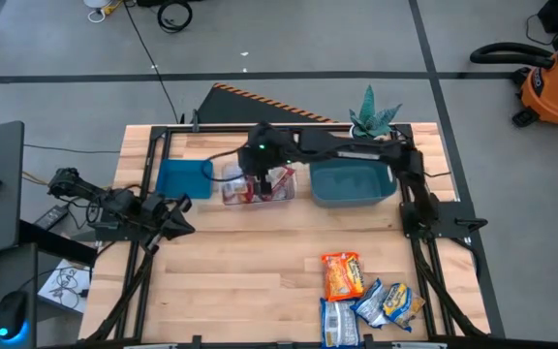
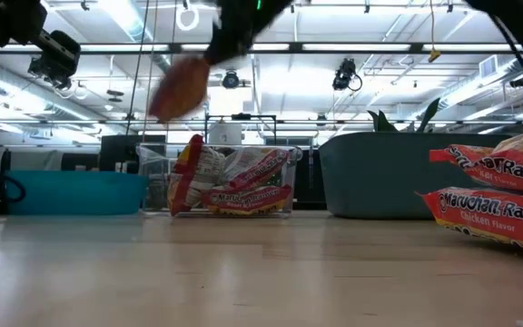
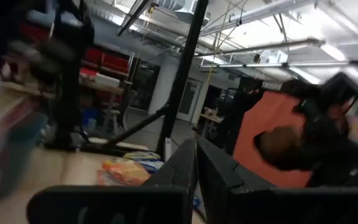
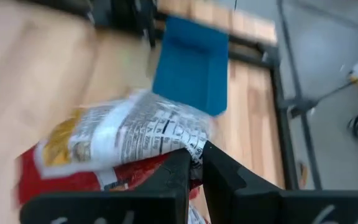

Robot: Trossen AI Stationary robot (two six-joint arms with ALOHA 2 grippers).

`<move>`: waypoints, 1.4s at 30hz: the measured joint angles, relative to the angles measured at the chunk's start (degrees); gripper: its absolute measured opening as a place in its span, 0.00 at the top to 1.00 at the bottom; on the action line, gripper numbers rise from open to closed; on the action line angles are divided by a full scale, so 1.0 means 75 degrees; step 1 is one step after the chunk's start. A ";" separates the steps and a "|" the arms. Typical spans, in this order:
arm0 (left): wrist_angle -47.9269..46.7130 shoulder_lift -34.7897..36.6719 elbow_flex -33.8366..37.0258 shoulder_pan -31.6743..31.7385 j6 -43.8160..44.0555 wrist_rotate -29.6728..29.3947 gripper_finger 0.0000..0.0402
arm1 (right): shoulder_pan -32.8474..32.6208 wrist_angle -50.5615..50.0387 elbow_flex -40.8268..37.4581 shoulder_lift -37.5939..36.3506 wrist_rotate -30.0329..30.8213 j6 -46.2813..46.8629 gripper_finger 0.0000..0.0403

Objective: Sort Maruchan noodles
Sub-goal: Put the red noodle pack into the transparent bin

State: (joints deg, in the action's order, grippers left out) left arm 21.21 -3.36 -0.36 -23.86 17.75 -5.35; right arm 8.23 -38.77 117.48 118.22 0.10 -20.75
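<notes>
A red-and-silver Maruchan noodle packet (image 4: pixel 123 143) hangs in the air with my right gripper (image 4: pixel 196 155) shut on it. It is above the clear tub (image 1: pixel 258 186) at the table's far middle. That tub holds several red packets (image 2: pixel 234 186). More packets lie flat on the table at the near right: an orange one (image 1: pixel 342 275) and blue-and-yellow ones (image 1: pixel 390 304). My left gripper (image 1: pixel 184 218) waits shut at the table's left side, touching nothing; the left wrist view shows its fingers (image 3: pixel 196 168) together. My right gripper pinches the packet's edge (image 4: pixel 191 142) between its two fingers. The fingers slant downward from the table's right side. The packet (image 2: pixel 180 86) is lifted clear, hanging tilted beside and below the fingers, above the clear tub.
A blue bin (image 1: pixel 184 178) stands left of the tub and a larger blue-grey bin (image 1: pixel 352 182) right of it. A green plant (image 1: pixel 374 114) sits at the far right corner. Bare wood spans the table's middle and near left.
</notes>
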 joint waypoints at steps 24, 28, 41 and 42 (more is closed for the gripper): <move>-0.0581 0.0000 0.0000 0.0000 0.0663 0.0006 0.94 | 0.0895 -0.1008 0.0111 0.0695 -0.1007 -0.0210 0.61; -0.0580 0.0000 0.0000 0.0000 0.0296 0.0006 0.94 | 0.0892 -0.1128 0.0222 0.0233 -0.0799 0.0010 0.59; -0.0579 0.0000 0.0000 0.0000 -0.0261 0.0003 0.94 | 0.0654 0.2794 -0.1728 0.0215 -0.1597 0.0588 0.59; -0.0576 0.0000 -0.0002 0.0000 -0.0263 0.0001 0.94 | 0.0680 0.3165 -0.2024 0.0215 -0.1594 0.0660 0.59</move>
State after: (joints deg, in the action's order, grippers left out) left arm 16.89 -3.36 -0.38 -23.86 15.77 -5.34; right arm 13.32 -15.03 102.31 119.83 -11.86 -15.80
